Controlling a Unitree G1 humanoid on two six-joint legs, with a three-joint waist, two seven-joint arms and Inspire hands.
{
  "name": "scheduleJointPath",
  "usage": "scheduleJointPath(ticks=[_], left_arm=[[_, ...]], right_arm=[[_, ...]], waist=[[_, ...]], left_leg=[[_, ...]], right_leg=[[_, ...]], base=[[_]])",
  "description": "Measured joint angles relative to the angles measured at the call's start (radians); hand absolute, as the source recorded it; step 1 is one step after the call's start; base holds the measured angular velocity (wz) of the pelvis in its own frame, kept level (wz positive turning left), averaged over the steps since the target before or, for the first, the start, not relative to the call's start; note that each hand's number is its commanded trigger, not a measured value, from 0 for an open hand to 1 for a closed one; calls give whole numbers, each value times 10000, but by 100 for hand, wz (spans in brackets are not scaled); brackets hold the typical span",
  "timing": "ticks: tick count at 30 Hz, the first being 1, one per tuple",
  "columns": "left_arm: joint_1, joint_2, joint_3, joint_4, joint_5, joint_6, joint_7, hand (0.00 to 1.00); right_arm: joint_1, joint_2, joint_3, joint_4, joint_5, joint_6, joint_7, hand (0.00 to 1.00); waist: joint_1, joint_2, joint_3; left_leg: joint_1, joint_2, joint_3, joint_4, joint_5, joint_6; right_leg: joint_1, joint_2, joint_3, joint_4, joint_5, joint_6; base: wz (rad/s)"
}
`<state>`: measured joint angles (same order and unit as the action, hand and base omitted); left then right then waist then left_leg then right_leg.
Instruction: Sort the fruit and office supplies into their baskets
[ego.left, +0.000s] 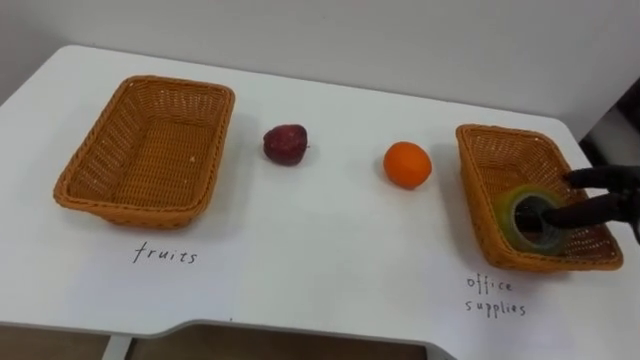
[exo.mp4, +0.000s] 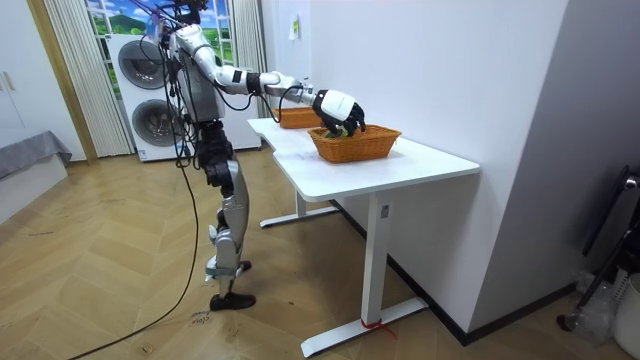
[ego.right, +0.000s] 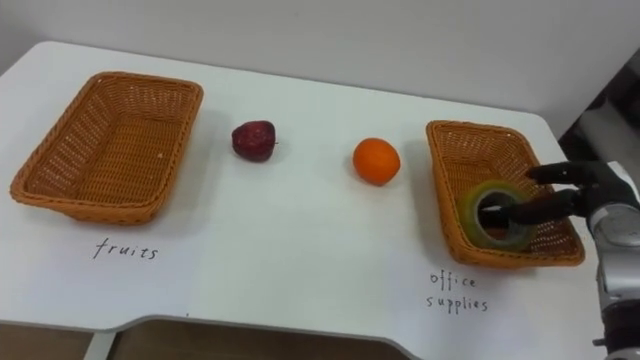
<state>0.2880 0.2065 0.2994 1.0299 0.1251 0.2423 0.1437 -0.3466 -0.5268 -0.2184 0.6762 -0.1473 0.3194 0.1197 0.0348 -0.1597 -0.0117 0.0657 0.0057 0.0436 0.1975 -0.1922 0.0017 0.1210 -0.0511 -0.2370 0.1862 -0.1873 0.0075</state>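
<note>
Left eye view: 2 baskets sit at opposite ends of the bench (ego.left: 330, 260), each behind its handwritten label. The fruit basket (ego.left: 180, 86) at the left end holds nothing. The apple (ego.left: 285, 142) and orange (ego.left: 408, 164) lie between the baskets, unsorted. The tape roll (ego.left: 509, 214) stands tilted in the office basket (ego.left: 500, 131), toward its front, seemingly propped by the right hand (ego.left: 612, 181), 1 of whose fingers (ego.left: 585, 213) runs into its hole.

Room view: the robot stands at the bench's edge, right arm stretched over the nearer basket, probably to set the roll down.

Right eye view: another finger lies above and to the right of the roll. Whether the 2 pinch its wall I cannot tell.
</note>
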Motion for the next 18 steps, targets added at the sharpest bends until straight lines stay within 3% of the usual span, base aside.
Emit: scheduleJointPath(ticks=[9, 14, 18], left_arm=[[-35, 10, -391, 8, -69, 43, 15, 0], [-60, 15, -473, 6, -58, -129, -39, 0], [-62, 10, -460, 10, -61, -120, -47, 0]], right_arm=[[-9, 0, 185, -1078, 187, 9, 0, 0], [-28, 0, 388, -1632, 233, -23, 15, 0], [-19, 0, 388, -2374, 187, -15, 11, 0]], waist=[[18, -7, 24], [18, -138, -30], [-7, -100, 2]], left_leg=[[-21, 10, 97, -83, 2, 1], [-9, 12, 109, -102, 2, 2], [-10, 17, 121, -111, 2, 2]], right_leg=[[-96, 8, 148, 2, -1, 0], [-150, 8, 145, 10, -2, 5], [-191, 10, 154, 14, -2, 5]], base=[[-2], [0], [0]])
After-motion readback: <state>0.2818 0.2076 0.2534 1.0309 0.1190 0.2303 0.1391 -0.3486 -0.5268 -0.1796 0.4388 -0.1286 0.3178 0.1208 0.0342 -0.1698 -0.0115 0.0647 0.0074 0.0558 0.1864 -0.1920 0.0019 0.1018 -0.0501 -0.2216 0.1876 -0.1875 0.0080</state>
